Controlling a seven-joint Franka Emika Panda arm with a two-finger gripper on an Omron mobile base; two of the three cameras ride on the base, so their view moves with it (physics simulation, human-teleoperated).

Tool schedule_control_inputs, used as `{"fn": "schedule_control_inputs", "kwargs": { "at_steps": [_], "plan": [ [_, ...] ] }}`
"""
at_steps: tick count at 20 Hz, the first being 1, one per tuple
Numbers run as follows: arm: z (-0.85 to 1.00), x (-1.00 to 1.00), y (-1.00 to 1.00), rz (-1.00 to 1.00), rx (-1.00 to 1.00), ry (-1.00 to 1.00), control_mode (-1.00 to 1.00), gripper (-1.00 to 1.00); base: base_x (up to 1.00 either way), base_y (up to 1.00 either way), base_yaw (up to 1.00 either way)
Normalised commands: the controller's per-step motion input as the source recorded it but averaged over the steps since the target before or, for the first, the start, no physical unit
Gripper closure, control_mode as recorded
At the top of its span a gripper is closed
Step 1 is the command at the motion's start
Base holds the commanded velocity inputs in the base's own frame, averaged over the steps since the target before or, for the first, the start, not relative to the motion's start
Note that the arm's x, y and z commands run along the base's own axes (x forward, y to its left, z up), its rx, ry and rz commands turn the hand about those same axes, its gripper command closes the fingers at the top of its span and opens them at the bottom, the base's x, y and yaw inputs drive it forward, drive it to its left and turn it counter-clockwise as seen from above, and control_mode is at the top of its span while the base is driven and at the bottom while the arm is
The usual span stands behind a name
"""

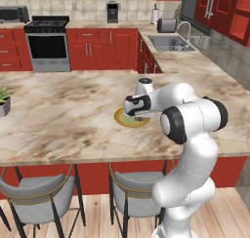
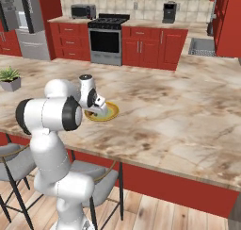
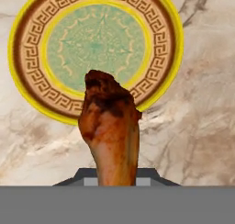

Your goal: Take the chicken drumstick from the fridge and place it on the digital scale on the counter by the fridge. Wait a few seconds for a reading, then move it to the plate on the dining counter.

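Where base views hide it, chicken drumstick (image 3: 111, 129) over plate (image 3: 27, 85).

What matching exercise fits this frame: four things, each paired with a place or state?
Things:
1. chicken drumstick
2. plate
3. potted plant
4. stove

Places or states:
A. on the dining counter, below the end effector
B. held by the end effector
C. between red cabinets at the far wall
D. near the dining counter's end

Pairs: 1-B, 2-A, 3-D, 4-C

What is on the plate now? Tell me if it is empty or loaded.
Empty. In the hand view the plate shows only part of its patterned face, and that part is bare; the chicken drumstick is above it in the shut gripper.
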Motion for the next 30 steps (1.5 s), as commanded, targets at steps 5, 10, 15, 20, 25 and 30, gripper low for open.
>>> {"fn": "schedule_control_inputs", "kwargs": {
  "at_steps": [5,10,15,20,25,30],
  "plan": [
    [-0.15,0.49,0.0,0.0,-0.05,0.0,-1.0,1.0,0.0,0.0,0.0],
    [-0.25,0.64,0.0,0.0,-0.03,0.0,-1.0,1.0,0.0,0.0,0.0],
    [-0.41,0.61,0.0,0.0,-0.03,0.0,-1.0,1.0,0.0,0.0,0.0],
    [-0.35,0.37,0.0,0.0,-0.01,0.0,-1.0,1.0,0.0,0.0,0.0],
    [-0.12,0.0,-0.04,0.0,0.0,0.0,-1.0,-1.0,0.0,0.0,0.0],
    [0.02,-0.08,-0.25,0.0,0.0,-0.02,-1.0,-1.0,0.0,0.0,0.0]
  ]
}}
